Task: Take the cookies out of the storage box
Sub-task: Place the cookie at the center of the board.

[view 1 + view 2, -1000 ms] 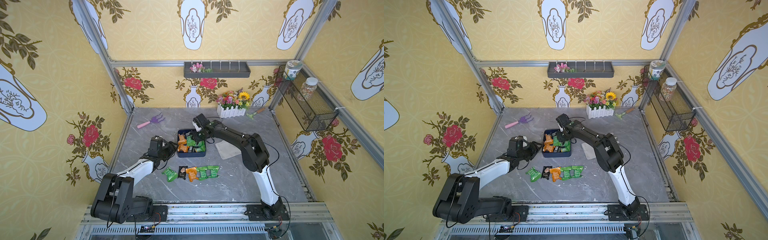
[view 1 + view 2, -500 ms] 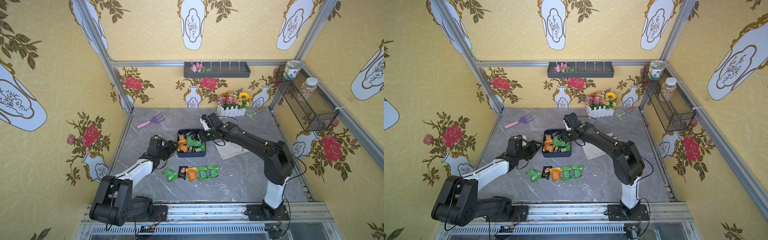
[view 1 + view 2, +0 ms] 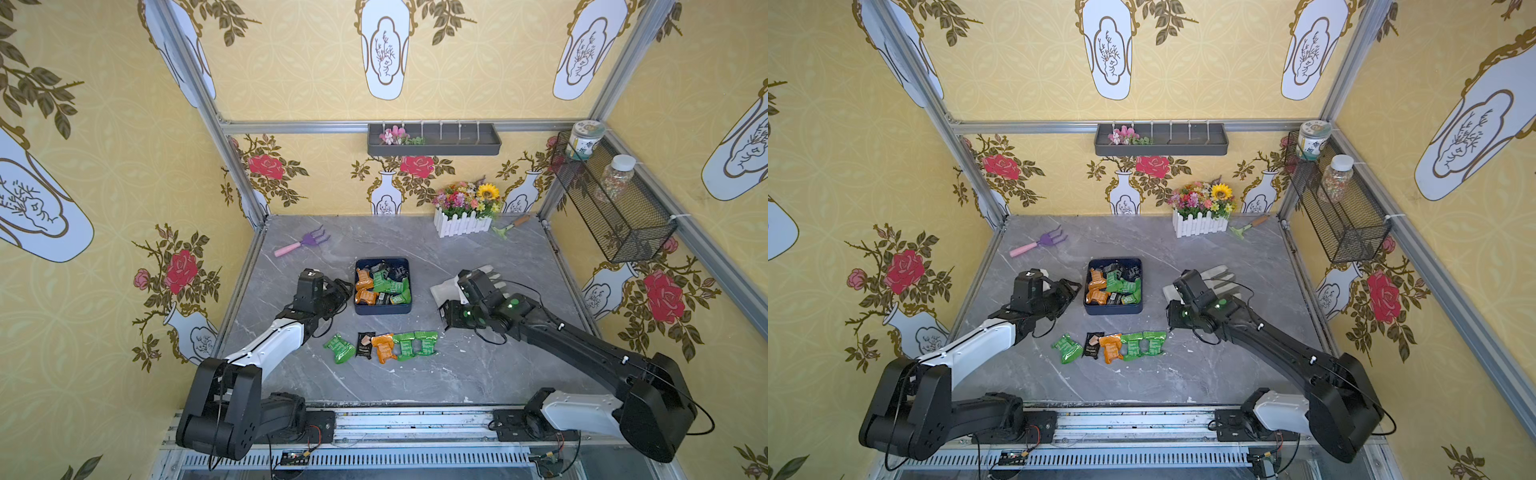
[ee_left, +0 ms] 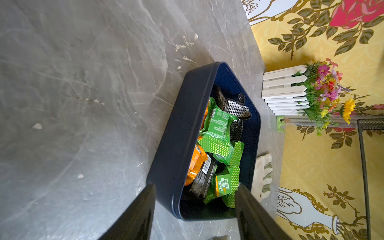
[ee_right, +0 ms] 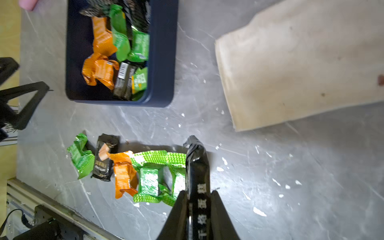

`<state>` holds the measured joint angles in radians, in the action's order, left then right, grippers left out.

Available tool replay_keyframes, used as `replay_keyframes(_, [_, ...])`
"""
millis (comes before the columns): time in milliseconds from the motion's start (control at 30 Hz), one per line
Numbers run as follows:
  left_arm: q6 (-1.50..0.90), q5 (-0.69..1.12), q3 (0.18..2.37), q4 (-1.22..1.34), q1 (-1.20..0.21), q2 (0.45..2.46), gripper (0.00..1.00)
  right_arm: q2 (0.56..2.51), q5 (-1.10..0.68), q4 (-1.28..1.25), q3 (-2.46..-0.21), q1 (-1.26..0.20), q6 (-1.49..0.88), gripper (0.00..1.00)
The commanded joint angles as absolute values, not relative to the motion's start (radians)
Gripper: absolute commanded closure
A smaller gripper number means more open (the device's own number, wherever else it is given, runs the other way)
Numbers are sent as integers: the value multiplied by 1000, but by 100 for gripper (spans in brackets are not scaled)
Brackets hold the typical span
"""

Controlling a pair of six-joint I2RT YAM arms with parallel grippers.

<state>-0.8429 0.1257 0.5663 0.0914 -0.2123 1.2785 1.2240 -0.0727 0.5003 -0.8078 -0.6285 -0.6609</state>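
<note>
Marble tabletop (image 3: 478, 374) — right gripper (image 5: 197, 193) clamps a black cookie (image 5: 196, 162), storage box (image 5: 164, 62) nearby.

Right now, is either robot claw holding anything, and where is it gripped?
The right gripper pinches a black cookie packet by one end; the left gripper is open, holding nothing.

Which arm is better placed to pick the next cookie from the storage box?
Left: the left gripper is open beside the storage box; the right gripper is shut on a black cookie.
</note>
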Motion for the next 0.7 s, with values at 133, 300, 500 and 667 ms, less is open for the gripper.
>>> replay_keyframes(133, [-858, 121, 560, 83, -211, 1261, 35, 1182, -169, 322, -612, -623, -828, 78])
replay_keyframes(300, [-861, 116, 555, 69, -211, 1235, 35, 1214, -226, 185, -539, -613, -868, 78])
replay_keyframes(500, [-862, 109, 546, 62, -211, 1217, 36, 1236, -220, 83, -463, -609, -920, 78])
replay_keyframes(667, [-862, 108, 546, 60, -211, 1213, 36, 1200, -104, 240, -494, -611, -859, 56])
